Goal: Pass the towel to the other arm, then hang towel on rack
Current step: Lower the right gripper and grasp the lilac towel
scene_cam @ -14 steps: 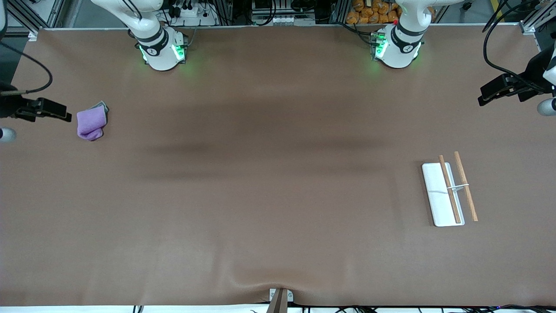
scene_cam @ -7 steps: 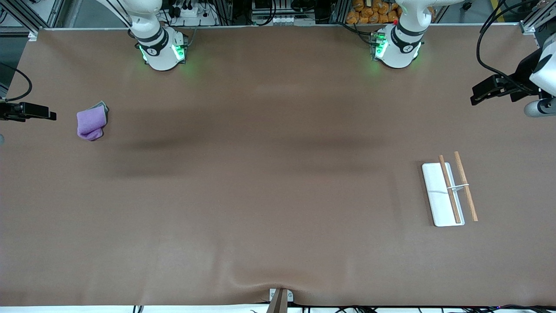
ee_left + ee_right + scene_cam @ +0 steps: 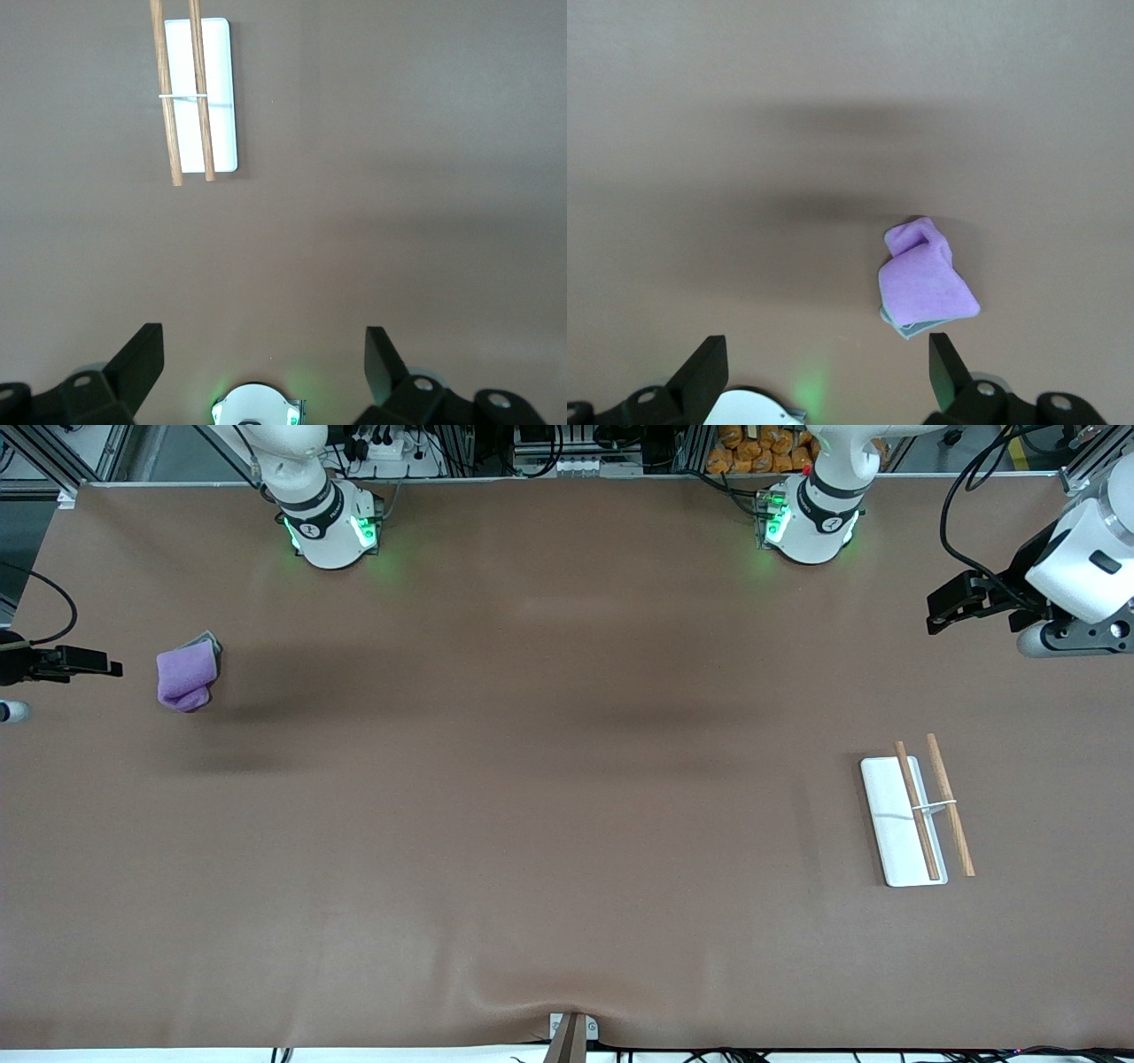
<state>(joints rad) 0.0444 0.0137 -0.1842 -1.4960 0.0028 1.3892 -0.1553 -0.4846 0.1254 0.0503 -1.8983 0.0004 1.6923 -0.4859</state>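
The left pincer (image 3: 264, 365) and right pincer (image 3: 827, 365) hung spread wide, gripping nothing. The crumpled purple cloth towel (image 3: 187, 676) lay at the brown bench's (image 3: 549, 779) right-arm end; the white-based wooden-rod rack (image 3: 917, 810) sat toward its left-arm end.

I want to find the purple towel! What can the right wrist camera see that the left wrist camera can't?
Only the right wrist view shows the towel, crumpled on the table, with the right gripper above it, jaws open. Only the left wrist view shows the rack, with the left gripper up in the air, jaws open. Both show the brown table and nothing held.
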